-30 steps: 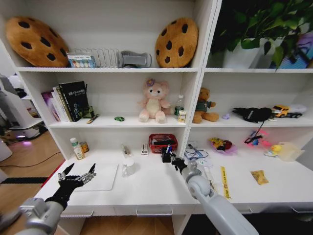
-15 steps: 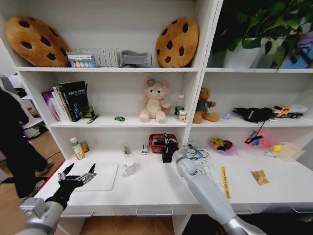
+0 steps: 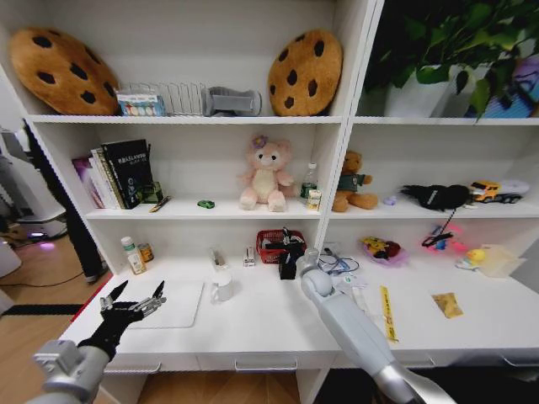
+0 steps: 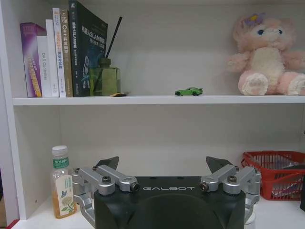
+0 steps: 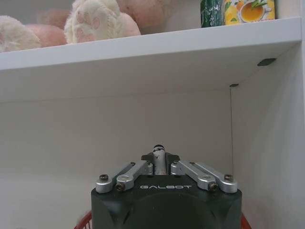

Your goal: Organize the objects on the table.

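From the head view, the right gripper reaches to the back of the long white table, just at the red basket under the lower shelf, its forearm crossing the desk top in front of a tangle of cable. A white mug stands just left of that arm, and a flat white pad lies further left, where the left gripper hovers near the table's front corner with its fingers spread apart and nothing between them. A small bottle stands at the back left corner. The left wrist view adds what the head view blurs: "GALBOT" on the gripper body, book spines (one reads "SLAM"), a tiny green toy car on the shelf and the pink plush beside it. The right wrist view looks past the closed-in fingers, which pinch a slim pen upright, its dark tip poking out; the basket's red rim curves just below, under the shelf.
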Controlling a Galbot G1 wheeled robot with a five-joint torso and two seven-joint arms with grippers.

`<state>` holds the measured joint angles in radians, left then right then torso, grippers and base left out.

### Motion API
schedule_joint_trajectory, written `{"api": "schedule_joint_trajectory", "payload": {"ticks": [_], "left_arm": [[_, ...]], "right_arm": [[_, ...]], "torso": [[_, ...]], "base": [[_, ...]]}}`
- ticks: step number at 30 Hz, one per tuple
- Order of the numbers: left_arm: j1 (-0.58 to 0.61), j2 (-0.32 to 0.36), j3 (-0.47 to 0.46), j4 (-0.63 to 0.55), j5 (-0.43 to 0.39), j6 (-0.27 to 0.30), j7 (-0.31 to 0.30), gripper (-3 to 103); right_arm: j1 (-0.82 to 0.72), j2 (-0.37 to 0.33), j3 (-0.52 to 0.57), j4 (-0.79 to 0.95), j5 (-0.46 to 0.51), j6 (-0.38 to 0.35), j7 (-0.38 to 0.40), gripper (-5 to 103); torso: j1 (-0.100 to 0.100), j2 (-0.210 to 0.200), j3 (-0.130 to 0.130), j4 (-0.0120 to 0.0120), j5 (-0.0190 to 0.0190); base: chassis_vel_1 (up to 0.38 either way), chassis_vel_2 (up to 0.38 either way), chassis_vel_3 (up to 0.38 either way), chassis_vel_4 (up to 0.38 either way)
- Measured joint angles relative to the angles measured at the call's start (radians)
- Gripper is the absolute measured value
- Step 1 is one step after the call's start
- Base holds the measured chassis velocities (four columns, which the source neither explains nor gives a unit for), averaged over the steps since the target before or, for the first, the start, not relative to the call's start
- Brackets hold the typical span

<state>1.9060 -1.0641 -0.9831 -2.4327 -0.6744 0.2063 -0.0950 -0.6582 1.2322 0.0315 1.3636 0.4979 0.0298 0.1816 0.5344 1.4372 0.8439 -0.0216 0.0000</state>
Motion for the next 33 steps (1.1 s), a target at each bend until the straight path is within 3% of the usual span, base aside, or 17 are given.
{"api": "schedule_joint_trajectory", "payload": {"ticks": [5,8,10,14,15,18,21,22,24,26,28,33], "left_arm": [[0.000,0.000,0.000,0.000,0.000,0.000,0.000,100],[0.000,0.000,0.000,0.000,0.000,0.000,0.000,100],[0.000,0.000,0.000,0.000,0.000,0.000,0.000,100],[0.000,0.000,0.000,0.000,0.000,0.000,0.000,100],[0.000,0.000,0.000,0.000,0.000,0.000,0.000,100],[0.000,0.000,0.000,0.000,0.000,0.000,0.000,100],[0.000,0.000,0.000,0.000,0.000,0.000,0.000,100],[0.000,0.000,0.000,0.000,0.000,0.000,0.000,100],[0.000,0.000,0.000,0.000,0.000,0.000,0.000,100],[0.000,0.000,0.000,0.000,0.000,0.000,0.000,100],[0.000,0.000,0.000,0.000,0.000,0.000,0.000,100],[0.000,0.000,0.000,0.000,0.000,0.000,0.000,100]], "right_arm": [[-0.001,0.000,0.002,-0.016,0.001,-0.002,-0.001,8],[-0.003,0.001,0.002,-0.021,0.006,-0.005,-0.013,15],[0.003,0.012,-0.002,-0.049,0.004,0.004,-0.018,26],[0.005,0.015,-0.003,-0.056,0.003,0.007,-0.018,26],[0.007,0.018,-0.004,-0.061,0.003,0.010,-0.018,42],[0.008,0.019,-0.004,-0.064,0.003,0.012,-0.019,47],[0.016,0.031,-0.006,-0.082,0.001,0.024,-0.019,65],[0.016,0.031,-0.006,-0.082,0.001,0.024,-0.019,65],[0.016,0.023,-0.010,-0.064,0.008,0.033,-0.022,81],[0.008,0.011,-0.009,-0.041,0.018,0.033,-0.026,81],[-0.032,-0.027,0.011,0.021,0.030,0.029,-0.029,96],[-0.080,-0.041,0.023,0.061,0.037,0.015,-0.028,99]], "torso": [[0.000,0.000,0.000,-0.0001,0.0000],[0.000,0.000,0.000,0.0000,0.0000],[0.000,0.000,0.000,-0.0003,0.0000],[0.000,0.000,0.000,-0.0001,0.0001],[0.000,0.000,0.000,0.0000,0.0000],[0.000,0.000,0.000,0.0001,0.0001],[0.000,0.000,0.000,0.0003,0.0001],[0.000,0.000,0.000,0.0003,0.0001],[0.000,0.000,0.000,0.0002,0.0000],[0.000,0.000,0.000,0.0001,0.0000],[0.000,0.000,0.000,-0.0002,-0.0001],[0.000,0.000,0.000,0.0001,0.0001]], "base": [[0.000,0.000,0.000,0.000],[0.000,0.000,0.000,0.000],[0.000,0.000,0.000,0.000],[0.000,0.000,0.000,0.000],[0.000,0.000,0.000,0.000],[0.000,0.000,0.000,0.000],[0.000,0.000,0.000,0.000],[0.000,0.000,0.000,0.000],[0.000,0.000,0.000,0.000],[0.000,0.000,0.000,0.000],[0.000,0.000,0.000,0.000],[0.000,0.000,0.000,0.000]]}}
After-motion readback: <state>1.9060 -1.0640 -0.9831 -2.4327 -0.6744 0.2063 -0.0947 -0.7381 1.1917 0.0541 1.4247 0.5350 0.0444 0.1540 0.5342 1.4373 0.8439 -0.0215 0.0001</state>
